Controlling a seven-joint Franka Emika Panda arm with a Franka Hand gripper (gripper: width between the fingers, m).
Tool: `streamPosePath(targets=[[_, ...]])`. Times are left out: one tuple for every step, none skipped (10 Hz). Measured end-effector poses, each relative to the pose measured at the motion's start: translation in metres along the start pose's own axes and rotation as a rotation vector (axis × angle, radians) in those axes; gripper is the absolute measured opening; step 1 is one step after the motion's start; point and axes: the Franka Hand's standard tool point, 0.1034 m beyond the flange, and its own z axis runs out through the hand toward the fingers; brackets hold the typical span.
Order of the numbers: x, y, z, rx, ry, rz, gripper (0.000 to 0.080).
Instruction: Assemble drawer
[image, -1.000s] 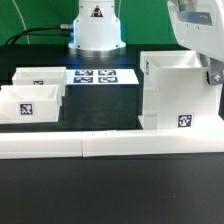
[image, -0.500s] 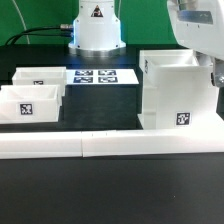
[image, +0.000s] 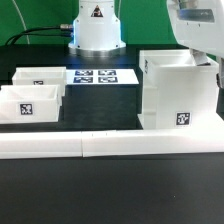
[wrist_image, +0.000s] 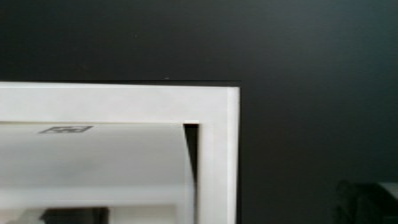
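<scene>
The drawer's large white open shell (image: 178, 92) stands upright at the exterior view's right, with a square tag low on its front. Two small open-top trays stand at the left, one in front (image: 30, 105) and one behind it (image: 40, 77). My gripper (image: 214, 63) hangs from the white arm at the upper right, just behind the shell's top right corner; one finger shows at the shell's top opening, the other at the frame's right edge. The wrist view looks down on the shell's rim corner (wrist_image: 214, 130) over black table. A dim finger (wrist_image: 370, 200) shows beside it.
The marker board (image: 103, 76) lies flat at the back middle, before the robot's white base (image: 95, 30). Long low white border bars (image: 110, 146) run across the front. Black table lies beyond them.
The dark part of my gripper by the shell's top right corner has opened. The shell and trays have not moved.
</scene>
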Motion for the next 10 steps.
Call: streamPosePath(targets=[[0.003,0.002,-0.013,0.000,-0.006,-0.106,0.0648],[0.002,0.005,-0.024,0.011,-0.008,-0.134,0.0648],[0.000,0.007,-0.029,0.014,-0.008,-0.150,0.0649],[0.000,0.008,-0.025,0.009,-0.009,-0.164,0.0649],[0.000,0.008,-0.025,0.008,-0.009,-0.164,0.0649],[0.000,0.008,-0.025,0.008,-0.009,-0.172,0.0649],[0.001,0.008,-0.025,0.006,-0.007,-0.305,0.0649],[0.003,0.018,-0.027,-0.042,-0.027,-0.504,0.0649],[0.005,0.024,-0.037,-0.068,-0.048,-0.635,0.0649],[0.006,0.026,-0.046,-0.073,-0.053,-0.739,0.0649]])
